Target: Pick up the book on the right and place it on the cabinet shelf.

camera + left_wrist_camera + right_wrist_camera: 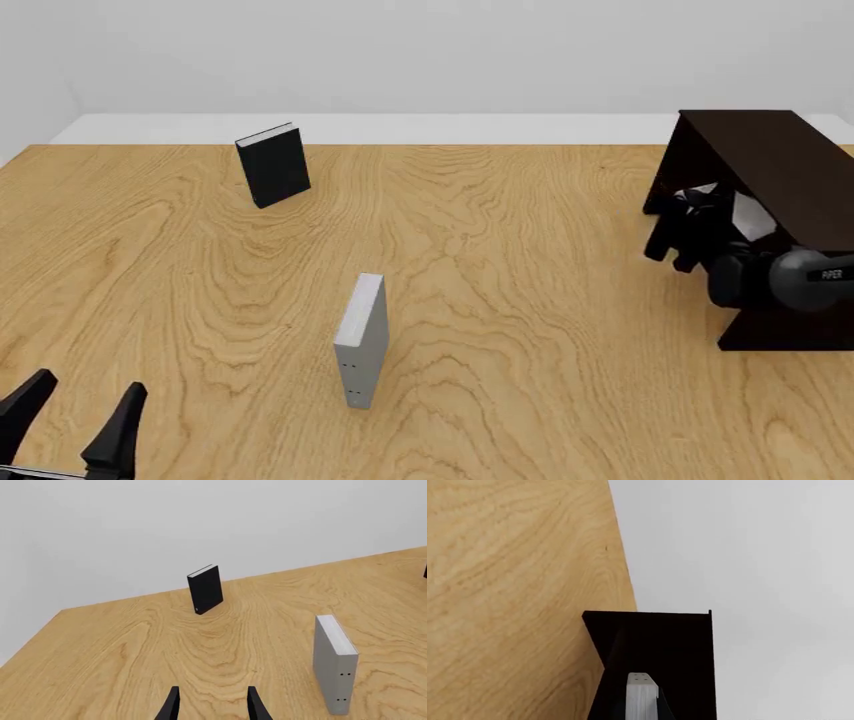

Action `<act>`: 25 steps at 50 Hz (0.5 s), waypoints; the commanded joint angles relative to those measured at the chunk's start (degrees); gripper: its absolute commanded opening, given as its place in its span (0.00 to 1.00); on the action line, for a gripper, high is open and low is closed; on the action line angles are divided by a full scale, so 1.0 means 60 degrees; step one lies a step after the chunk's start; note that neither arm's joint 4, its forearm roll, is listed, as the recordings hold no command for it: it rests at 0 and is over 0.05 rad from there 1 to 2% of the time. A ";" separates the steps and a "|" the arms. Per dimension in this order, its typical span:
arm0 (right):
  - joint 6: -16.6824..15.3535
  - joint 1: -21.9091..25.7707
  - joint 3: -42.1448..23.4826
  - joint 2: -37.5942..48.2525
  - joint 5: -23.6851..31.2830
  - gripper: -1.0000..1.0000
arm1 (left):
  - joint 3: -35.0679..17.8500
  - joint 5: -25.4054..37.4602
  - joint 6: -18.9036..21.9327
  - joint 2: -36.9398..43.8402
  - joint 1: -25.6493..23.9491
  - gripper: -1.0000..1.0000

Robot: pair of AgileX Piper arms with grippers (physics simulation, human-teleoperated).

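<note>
The book [750, 216], light grey with white page edges, is inside the open side of the dark cabinet [774, 160] at the table's right, tilted. My right gripper [707, 222] reaches into that opening and is shut on the book. In the right wrist view the book's grey edge [640, 696] stands between the dark fingers, in front of the cabinet's interior [654, 640]. The cabinet shelf board itself is too dark to make out. My left gripper [74, 415] hovers open and empty near the front left; its fingertips [172, 702] also show in the left wrist view.
A black-covered book [274, 165] stands upright at the far left. A grey book with small dark dots on its spine [362, 340] stands upright in the middle front. The wooden table [534, 300] ends at a white wall behind.
</note>
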 commanded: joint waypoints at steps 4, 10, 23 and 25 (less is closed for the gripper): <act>0.0274 -0.0093 -0.0021 -0.0052 0.0001 0.00 | 0.0001 0.0014 0.0019 0.0000 0.0013 1.00; 0.0492 0.0020 -0.0135 -0.0096 0.0253 0.00 | 0.0005 0.0009 0.0003 0.0000 -0.0014 1.00; 0.0691 0.0107 -0.0132 -0.0114 0.0556 0.00 | 0.0008 0.0012 -0.0035 0.0000 0.0029 1.00; 0.0716 0.0094 -0.0133 -0.0125 0.0589 0.00 | 0.0008 0.0007 -0.0019 0.0000 0.0018 1.00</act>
